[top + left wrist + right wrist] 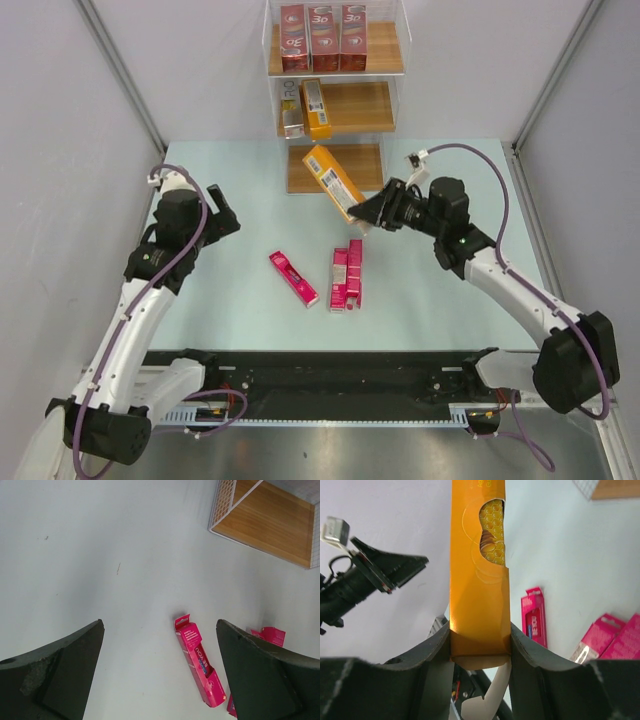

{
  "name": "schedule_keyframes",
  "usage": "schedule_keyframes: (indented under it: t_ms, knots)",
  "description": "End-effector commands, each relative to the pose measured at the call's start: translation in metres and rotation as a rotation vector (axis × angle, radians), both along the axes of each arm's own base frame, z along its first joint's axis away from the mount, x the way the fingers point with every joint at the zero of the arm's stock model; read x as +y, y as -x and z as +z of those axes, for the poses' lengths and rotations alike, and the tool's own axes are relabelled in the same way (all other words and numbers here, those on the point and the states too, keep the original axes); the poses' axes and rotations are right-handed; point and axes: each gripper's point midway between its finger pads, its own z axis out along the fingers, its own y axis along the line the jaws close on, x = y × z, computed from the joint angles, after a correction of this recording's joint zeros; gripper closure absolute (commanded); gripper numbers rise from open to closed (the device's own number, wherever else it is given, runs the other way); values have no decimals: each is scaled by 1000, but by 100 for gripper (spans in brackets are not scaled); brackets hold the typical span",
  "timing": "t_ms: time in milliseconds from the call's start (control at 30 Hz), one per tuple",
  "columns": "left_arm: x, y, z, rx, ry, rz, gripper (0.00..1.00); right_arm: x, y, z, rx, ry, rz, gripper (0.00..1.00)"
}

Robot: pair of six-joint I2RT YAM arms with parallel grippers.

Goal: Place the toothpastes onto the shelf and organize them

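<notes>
The pale blue-green surface (240, 200) carries a three-tier stepped shelf of light wooden boards and white wire-mesh walls (365, 108) at its far edge. In front of the shelf's lowest board, the right claw (375, 212) is part-closed on the near end of a long orange-yellow toothpaste carton (332, 180), both fingers pressed to its sides. The left claw (222, 212), well to the shelf's left, gapes wide and empty.

The carton's long axis runs diagonally. Its free end points up and left over the lowest board's front edge, so it sits skewed to the shelf. I judge that a good placement needs the wrist turned until the carton squares with the boards, then an entry that clears the wire-mesh walls. Gripped at one end, it may sag.

Three slim pink cartons (347, 278) lie nearer than the shelf, unsorted.
</notes>
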Motion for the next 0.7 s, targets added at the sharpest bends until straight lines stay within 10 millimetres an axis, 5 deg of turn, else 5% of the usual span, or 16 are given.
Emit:
schedule_keyframes:
  t_ms: [0, 233, 667]
  knots:
    - [-7, -3, 2, -20, -5, -46, 0, 0, -24, 85, -239, -122, 13, 82]
    - [-9, -3, -2, -15, -5, -62, 0, -19, -79, 92, -219, -202, -53, 83]
    - [-11, 0, -6, -10, -1, -79, 0, -22, -171, 96, -105, -322, -200, 83]
